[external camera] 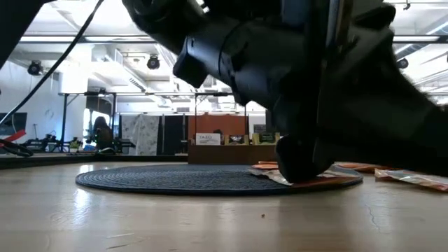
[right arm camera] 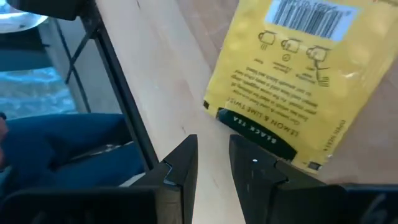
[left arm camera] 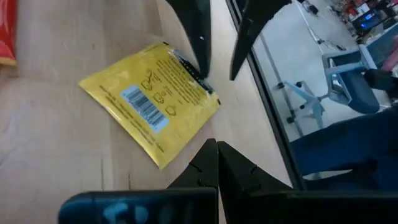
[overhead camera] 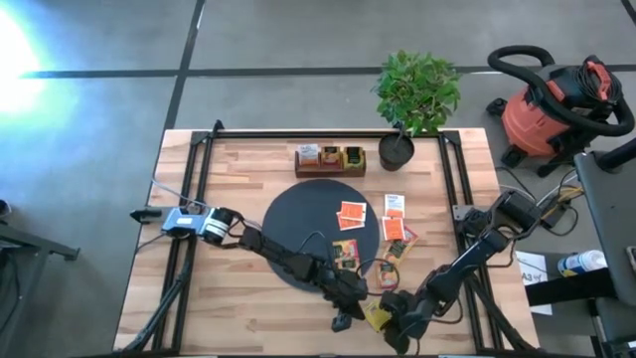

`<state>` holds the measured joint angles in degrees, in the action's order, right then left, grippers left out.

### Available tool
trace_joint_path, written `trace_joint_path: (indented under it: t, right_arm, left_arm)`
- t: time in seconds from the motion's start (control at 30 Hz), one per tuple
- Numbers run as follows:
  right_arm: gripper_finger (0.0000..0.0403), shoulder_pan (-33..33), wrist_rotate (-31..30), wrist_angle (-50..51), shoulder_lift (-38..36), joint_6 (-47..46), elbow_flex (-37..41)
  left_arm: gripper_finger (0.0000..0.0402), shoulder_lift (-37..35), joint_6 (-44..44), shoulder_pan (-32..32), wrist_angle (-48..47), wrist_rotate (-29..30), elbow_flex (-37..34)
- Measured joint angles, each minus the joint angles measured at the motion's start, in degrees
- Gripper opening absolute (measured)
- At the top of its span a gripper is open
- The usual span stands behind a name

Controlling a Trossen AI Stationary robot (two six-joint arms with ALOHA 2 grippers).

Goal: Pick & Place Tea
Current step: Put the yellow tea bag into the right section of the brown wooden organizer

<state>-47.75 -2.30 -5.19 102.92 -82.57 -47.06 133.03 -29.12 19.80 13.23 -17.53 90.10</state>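
left gripper [left arm camera: 217, 148] jaws clenched, empty, beside yellow sachet [left arm camera: 151, 102] | right gripper [right arm camera: 212, 146] jaws slightly parted at sachet's edge | flat on worktop [overhead camera: 238, 169]

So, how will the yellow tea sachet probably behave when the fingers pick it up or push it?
The yellow sachet lies flat on the wooden table and looks thin, so it is probably light and may slide if pushed. Its paper-like body would likely bend if held by one edge. The right gripper sits at its dark edge, fingers slightly apart; the left gripper is shut.
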Motion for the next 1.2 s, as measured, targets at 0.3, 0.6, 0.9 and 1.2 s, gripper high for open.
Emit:
trace_joint_path:
  t: [0.3,0.6,0.9,1.2]
  right_arm:
    - [0.0091,-1.5,-4.2,12.6,-0.8,-2.4,-5.9]
    - [0.0091,-3.1,-6.7,19.5,-0.7,-4.0,-9.0]
    - [0.0091,-4.6,-9.7,20.1,-0.7,-12.6,-6.8]
    - [0.0112,-4.7,-10.1,23.0,-0.9,-15.7,-6.5]
  left_arm:
    - [0.0,0.0,0.8,0.3,-0.4,3.8,0.6]
    - [0.0,-0.1,4.8,1.3,-6.9,12.1,3.7]
    - [0.0,0.5,4.8,1.7,-6.6,12.1,3.2]
    - [0.0,3.1,3.6,1.7,-4.8,11.6,3.5]
